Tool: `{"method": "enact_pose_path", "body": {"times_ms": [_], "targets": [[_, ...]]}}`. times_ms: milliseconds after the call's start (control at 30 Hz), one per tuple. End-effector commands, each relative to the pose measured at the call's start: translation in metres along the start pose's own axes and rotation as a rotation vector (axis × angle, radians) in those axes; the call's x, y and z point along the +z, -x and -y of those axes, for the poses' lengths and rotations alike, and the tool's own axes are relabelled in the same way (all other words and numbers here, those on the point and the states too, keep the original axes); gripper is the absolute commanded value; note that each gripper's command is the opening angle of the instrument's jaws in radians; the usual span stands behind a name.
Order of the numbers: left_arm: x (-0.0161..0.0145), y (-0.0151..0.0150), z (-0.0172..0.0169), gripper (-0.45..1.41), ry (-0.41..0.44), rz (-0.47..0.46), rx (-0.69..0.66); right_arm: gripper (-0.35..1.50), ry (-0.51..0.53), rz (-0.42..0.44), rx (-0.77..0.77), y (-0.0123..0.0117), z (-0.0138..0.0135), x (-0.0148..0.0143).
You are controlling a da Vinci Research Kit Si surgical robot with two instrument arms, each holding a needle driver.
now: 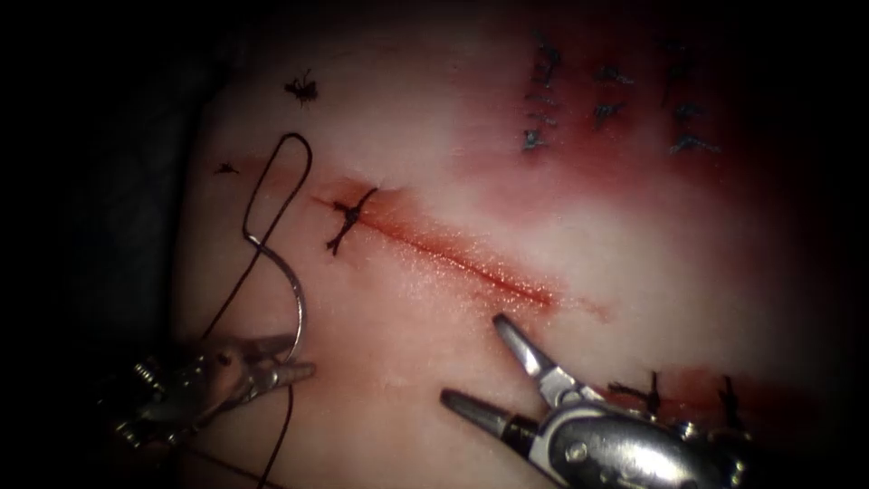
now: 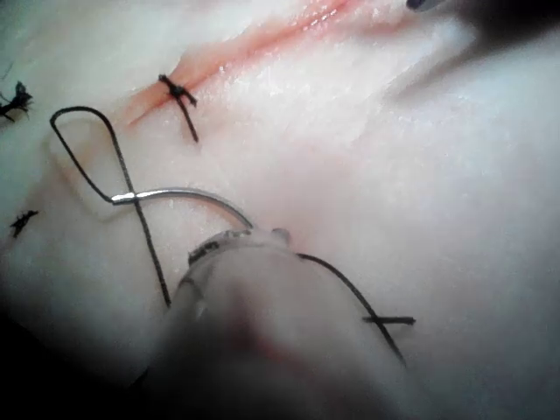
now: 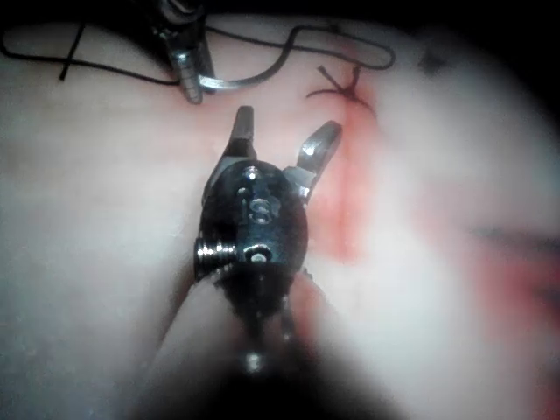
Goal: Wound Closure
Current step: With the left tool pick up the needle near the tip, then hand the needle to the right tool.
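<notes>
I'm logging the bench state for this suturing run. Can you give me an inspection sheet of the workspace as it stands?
Surface: tissue with an open cut running diagonally; red fluid along it and at upper right.
Job's things: needle lies outside the tissue, left of the cut, held near its pointed end; thread loops from its swaged end. One tied stitch crosses the cut's upper left end.
Clutter: cut thread end; older stitches at upper right and more at lower right.
Grippers: left tool shut on the needle; right tool open, holding nothing, below the cut.
Cables: nothing seen.
Surroundings: dark.
</notes>
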Motion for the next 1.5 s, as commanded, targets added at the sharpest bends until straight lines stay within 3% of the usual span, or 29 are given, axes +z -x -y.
{"method": "enact_pose_path", "body": {"times_ms": [33,100,167,267,433,500,533,667,800,833,1067,1133,1233,1267,1400,1500], "targets": [[0.0002,-0.0009,-0.0001,-0.18,0.01,-0.028,0.016,1.36,-0.007,0.003,0.006,-0.0001,-0.0001,0.0005],[-0.0005,-0.0015,-0.0003,-0.2,0.009,-0.051,0.028,1.38,-0.013,0.011,0.007,-0.0002,-0.0002,0.0005],[-0.0024,-0.003,-0.001,-0.35,-0.002,-0.091,0.058,1.38,-0.042,0.001,0.054,-0.0003,-0.0003,0.0005],[-0.0038,-0.0041,-0.0019,-0.35,-0.007,-0.116,0.095,1.38,-0.047,0.001,0.073,-0.0005,-0.0003,0.0004],[-0.0055,-0.0056,-0.0033,-0.35,-0.08,-0.218,0.194,1.26,-0.096,-0.035,0.271,-0.0008,-0.0004,0.0004],[-0.0062,-0.0064,-0.004,-0.35,-0.139,-0.264,0.243,1.26,-0.142,-0.058,0.41,-0.001,-0.0007,0.0007],[-0.0065,-0.0069,-0.0045,-0.35,-0.161,-0.293,0.262,1.23,-0.158,-0.058,0.549,-0.0014,-0.0009,0.0009],[-0.0066,-0.008,-0.0053,-0.35,-0.228,-0.327,0.324,1.19,-0.162,-0.05,0.653,-0.0023,-0.0011,0.0008],[-0.006,-0.0089,-0.006,-0.35,-0.356,-0.342,0.425,1.3,-0.162,-0.037,0.779,-0.0037,-0.0016,0.001],[-0.0054,-0.0091,-0.0065,-0.35,-0.464,-0.341,0.521,1.28,-0.169,-0.036,0.795,-0.0045,-0.0019,0.0013],[-0.0047,-0.0089,-0.0079,-0.35,-0.619,-0.346,0.649,1.26,-0.164,-0.012,0.857,-0.0061,-0.0038,0.0032],[-0.0049,-0.0089,-0.0084,-0.35,-0.687,-0.337,0.691,1.14,-0.164,0.015,0.861,-0.0063,-0.004,0.0043],[-0.0051,-0.009,-0.0088,-0.35,-0.713,-0.329,0.714,1.13,-0.174,0.055,0.824,-0.0066,-0.0035,0.0052],[-0.0051,-0.0091,-0.0088,-0.35,-0.74,-0.304,0.708,0.89,-0.189,0.074,0.786,-0.0068,-0.003,0.005],[-0.0048,-0.0091,-0.0091,-0.35,-0.775,-0.284,0.73,0.49,-0.198,0.073,0.74,-0.0076,-0.0026,0.0045],[-0.0047,-0.0091,-0.0095,-0.35,-0.786,-0.281,0.738,0.47,-0.194,0.074,0.742,-0.0075,-0.0027,0.0048]]}}
